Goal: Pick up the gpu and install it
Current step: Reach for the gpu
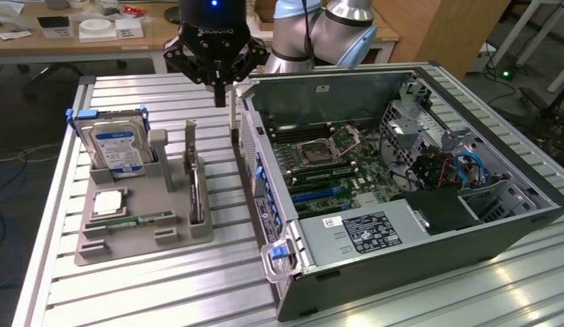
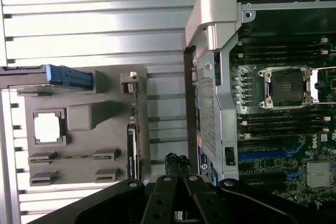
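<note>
- The computer case (image 1: 391, 225) lies open on the table (image 1: 154, 286), and its side wall is just beside the grey tray (image 1: 127, 248). A card swung across that narrow gap could clip the wall's metal edge.
- The memory stick (image 1: 127, 221) and the processor chip (image 1: 110, 202) lie in the tray near the card. A clumsy descent could knock either out of its seat.
- The gpu (image 1: 195, 194) stands on its thin edge in a tray slot, bracket end away from the exterior camera, with nothing gripping it. It is thin and upright, so an off-centre pinch would likely tilt it or jam it in the slot. A pinch on the fan face could do damage.
- The hard drive (image 1: 118, 146) stands upright farther back in the tray, well apart from the card, so it looks safe.
- The claw (image 1: 220, 101) hangs above the strip between tray and case, pinched tight and empty. Lowered like that, it would stab the card's top edge rather than straddle it.
- Loose cables (image 1: 445, 167) lie inside the case and could snag a card.
</note>
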`<state>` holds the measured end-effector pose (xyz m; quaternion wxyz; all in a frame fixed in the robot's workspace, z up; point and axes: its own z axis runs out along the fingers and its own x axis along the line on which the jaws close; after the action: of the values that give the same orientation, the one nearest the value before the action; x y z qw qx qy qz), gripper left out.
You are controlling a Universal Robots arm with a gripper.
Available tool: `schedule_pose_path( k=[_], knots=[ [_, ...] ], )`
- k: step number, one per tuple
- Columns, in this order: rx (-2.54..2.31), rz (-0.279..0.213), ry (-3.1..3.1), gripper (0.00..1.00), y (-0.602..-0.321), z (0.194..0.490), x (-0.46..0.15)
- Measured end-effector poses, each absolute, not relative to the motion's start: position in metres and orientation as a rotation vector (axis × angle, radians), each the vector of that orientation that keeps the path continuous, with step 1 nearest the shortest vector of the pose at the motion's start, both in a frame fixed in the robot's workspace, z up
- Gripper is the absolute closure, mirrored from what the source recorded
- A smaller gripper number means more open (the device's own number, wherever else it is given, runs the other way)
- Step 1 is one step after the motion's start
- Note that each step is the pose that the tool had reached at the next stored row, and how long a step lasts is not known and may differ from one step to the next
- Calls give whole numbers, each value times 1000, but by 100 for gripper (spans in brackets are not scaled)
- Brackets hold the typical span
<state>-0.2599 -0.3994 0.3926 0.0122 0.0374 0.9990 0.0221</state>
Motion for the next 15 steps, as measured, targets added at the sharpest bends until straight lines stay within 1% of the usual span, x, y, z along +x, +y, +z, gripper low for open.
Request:
schedule_pose_path(
  k=[15],
  knots=[
    [117, 69, 3114, 89, -399, 393, -279]
  ],
)
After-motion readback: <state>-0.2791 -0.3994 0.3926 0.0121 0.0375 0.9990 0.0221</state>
